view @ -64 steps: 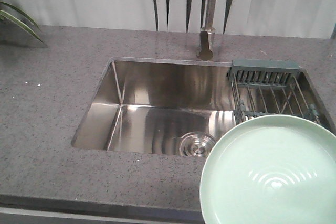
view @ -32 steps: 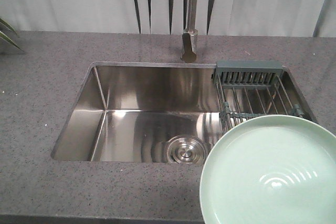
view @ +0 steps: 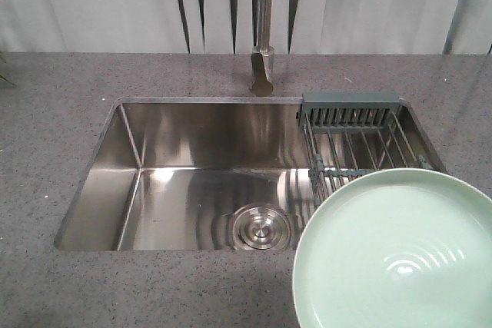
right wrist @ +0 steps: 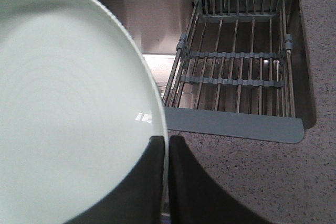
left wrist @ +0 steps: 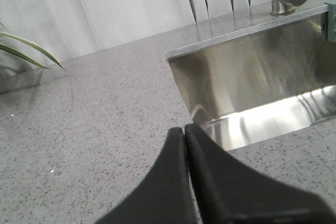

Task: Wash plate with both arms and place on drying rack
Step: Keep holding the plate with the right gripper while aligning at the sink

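The pale mint-green plate (view: 396, 255) fills the bottom right of the front view, held above the counter's front edge. In the right wrist view my right gripper (right wrist: 167, 139) is shut on the plate's rim, with the plate (right wrist: 68, 103) spread to its left. The drying rack (view: 361, 140) of steel rods with grey-green bars spans the right end of the sink; it also shows in the right wrist view (right wrist: 236, 69), just beyond the gripper. My left gripper (left wrist: 185, 128) is shut and empty above the grey counter, near the sink's left front corner.
The steel sink basin (view: 192, 182) with a round drain (view: 260, 228) lies in the grey speckled counter (view: 54, 113). A faucet (view: 263, 67) stands behind the sink. Plant leaves (left wrist: 26, 53) show at the far left. Pale curtains hang behind.
The front view has shifted: sink, faucet and rack slid left in the picture and the plant left the view. The plate keeps its place at the bottom right.
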`<state>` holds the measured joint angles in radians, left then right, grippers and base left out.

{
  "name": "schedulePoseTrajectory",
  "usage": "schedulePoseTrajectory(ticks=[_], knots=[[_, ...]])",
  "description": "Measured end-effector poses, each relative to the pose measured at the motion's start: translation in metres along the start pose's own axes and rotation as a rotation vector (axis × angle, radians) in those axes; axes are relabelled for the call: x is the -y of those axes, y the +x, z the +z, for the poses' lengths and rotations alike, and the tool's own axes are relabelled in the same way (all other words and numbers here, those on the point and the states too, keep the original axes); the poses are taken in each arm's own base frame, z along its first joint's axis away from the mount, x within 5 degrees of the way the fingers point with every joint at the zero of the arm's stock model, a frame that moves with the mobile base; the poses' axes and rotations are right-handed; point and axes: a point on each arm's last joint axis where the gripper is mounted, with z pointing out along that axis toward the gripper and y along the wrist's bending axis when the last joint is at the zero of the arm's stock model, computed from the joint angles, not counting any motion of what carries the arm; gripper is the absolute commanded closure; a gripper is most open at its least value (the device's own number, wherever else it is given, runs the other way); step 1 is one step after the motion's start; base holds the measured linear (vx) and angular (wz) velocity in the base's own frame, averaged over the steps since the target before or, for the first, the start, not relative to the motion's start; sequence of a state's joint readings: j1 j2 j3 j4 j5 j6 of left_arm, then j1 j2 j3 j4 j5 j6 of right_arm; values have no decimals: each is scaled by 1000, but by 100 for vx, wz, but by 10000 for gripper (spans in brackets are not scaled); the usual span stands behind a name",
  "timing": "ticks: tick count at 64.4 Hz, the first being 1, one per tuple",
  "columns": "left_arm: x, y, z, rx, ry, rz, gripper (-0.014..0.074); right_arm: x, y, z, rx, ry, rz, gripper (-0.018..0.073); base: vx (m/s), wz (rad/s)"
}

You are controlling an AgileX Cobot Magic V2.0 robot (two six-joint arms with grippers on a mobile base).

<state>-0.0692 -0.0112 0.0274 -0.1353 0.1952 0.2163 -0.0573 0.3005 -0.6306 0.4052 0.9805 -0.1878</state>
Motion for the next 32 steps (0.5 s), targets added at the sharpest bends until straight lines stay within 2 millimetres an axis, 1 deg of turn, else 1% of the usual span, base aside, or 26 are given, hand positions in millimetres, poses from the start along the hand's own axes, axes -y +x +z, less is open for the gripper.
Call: schedulePoseTrajectory(ticks=[32], knots=[[0,0,0,0,0,0,603,0,0,0,0,0,0,561,4,-3]])
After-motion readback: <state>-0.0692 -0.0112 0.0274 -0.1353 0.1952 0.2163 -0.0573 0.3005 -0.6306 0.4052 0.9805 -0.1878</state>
